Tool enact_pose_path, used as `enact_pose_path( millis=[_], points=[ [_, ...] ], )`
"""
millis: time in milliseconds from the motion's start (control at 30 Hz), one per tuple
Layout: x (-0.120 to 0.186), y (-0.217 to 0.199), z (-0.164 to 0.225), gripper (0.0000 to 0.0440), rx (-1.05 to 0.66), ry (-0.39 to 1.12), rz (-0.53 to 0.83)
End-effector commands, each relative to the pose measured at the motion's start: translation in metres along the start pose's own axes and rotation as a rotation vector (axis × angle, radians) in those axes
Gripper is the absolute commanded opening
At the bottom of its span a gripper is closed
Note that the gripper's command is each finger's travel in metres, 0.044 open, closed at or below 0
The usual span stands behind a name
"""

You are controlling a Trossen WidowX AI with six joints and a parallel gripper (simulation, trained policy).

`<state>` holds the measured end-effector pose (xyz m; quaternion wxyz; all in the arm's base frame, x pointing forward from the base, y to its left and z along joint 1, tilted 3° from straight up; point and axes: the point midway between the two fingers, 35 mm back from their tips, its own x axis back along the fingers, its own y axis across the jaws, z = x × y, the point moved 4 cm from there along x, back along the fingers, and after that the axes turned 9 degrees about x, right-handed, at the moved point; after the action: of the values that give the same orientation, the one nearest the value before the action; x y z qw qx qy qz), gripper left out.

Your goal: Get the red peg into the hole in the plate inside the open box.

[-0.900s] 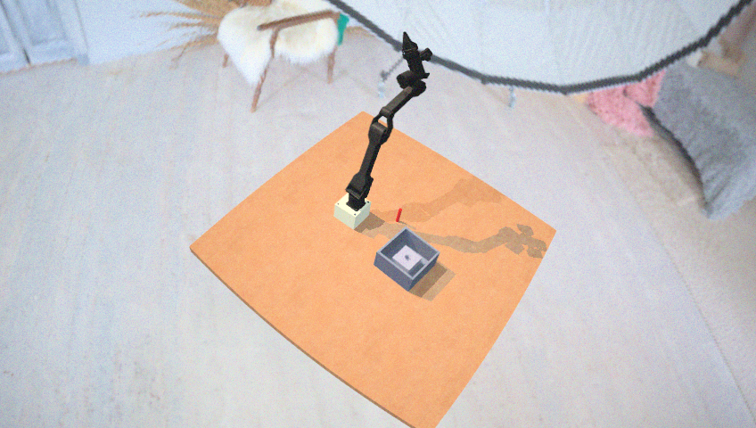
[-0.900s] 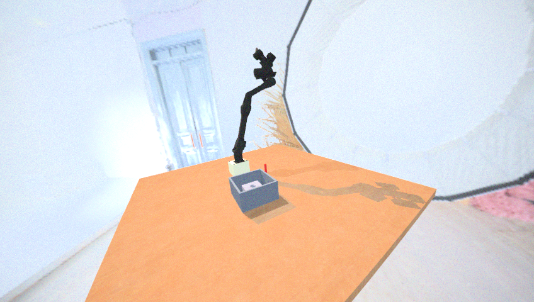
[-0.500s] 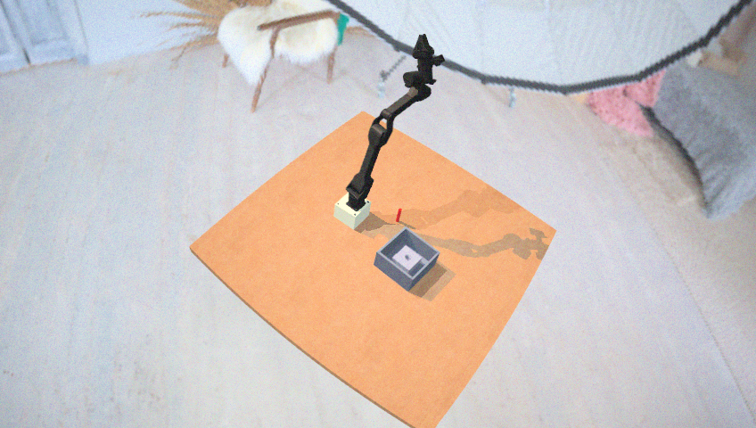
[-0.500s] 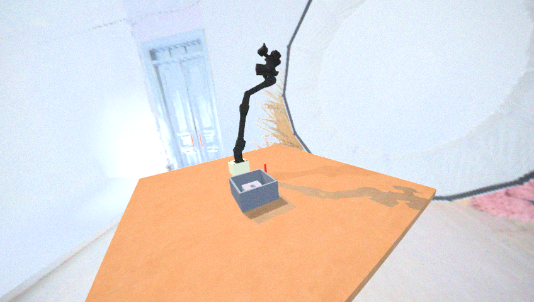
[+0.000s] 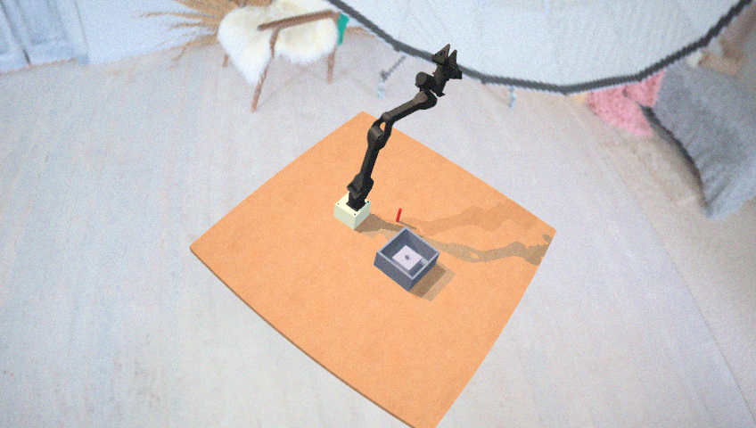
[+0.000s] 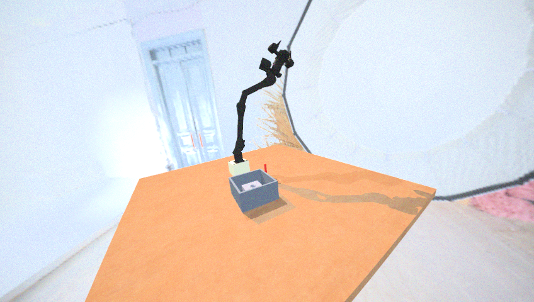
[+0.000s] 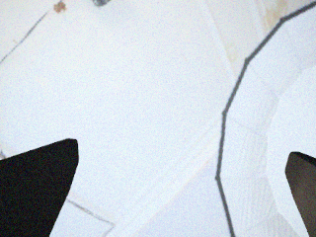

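My pincer (image 5: pixel 447 55) (image 6: pixel 283 48) was wide open with nothing in it, high above the table (image 5: pixel 318 297) (image 6: pixel 210 239), at the end of my stretched arm (image 5: pixel 375 138) (image 6: pixel 240 108). The red peg (image 5: pixel 398 214) (image 6: pixel 265 168) stood upright on the table, between my pale base (image 5: pixel 349 214) (image 6: pixel 238 168) and the open box (image 5: pixel 392 271) (image 6: pixel 258 199), near to both. The plate (image 5: pixel 400 256) (image 6: pixel 247 185) lay at the bottom of the box.

I judged that the step in hand was to reach the peg. To do it well, I had to fold the arm back, turn the pincer to point down, and keep it open while I came over the peg. I thought it wise to descend slowly and straight, because a fingertip could knock such a thin peg over, or a finger could strike the box wall. I should close only with the peg centred, and hold it high enough for its lower end to enter the hole later.

The wrist view showed me neither peg nor box, only pale background, with both fingers cut off by the frame. The hole was a small dark mark, too small to tell its shape. In the exterior view, the box wall hid part of the plate, and I could not see the peg's foot clearly.

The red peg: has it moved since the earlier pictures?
No, the red peg stands in the same spot, between the pale base block and the box.
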<state>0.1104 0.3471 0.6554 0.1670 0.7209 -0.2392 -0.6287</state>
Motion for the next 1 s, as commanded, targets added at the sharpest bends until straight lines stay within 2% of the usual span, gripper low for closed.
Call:
enact_pose_path(
  millis=[0, 467, 967],
  points=[
    [0.010, -0.014, -0.023, 0.0440, 0.067, -0.075, 0.105],
    [0.067, -0.046, -0.096, 0.0440, 0.253, -0.310, 0.491],
    [0.164, -0.064, -0.148, 0.0440, 0.351, -0.535, 0.953]
  ],
)
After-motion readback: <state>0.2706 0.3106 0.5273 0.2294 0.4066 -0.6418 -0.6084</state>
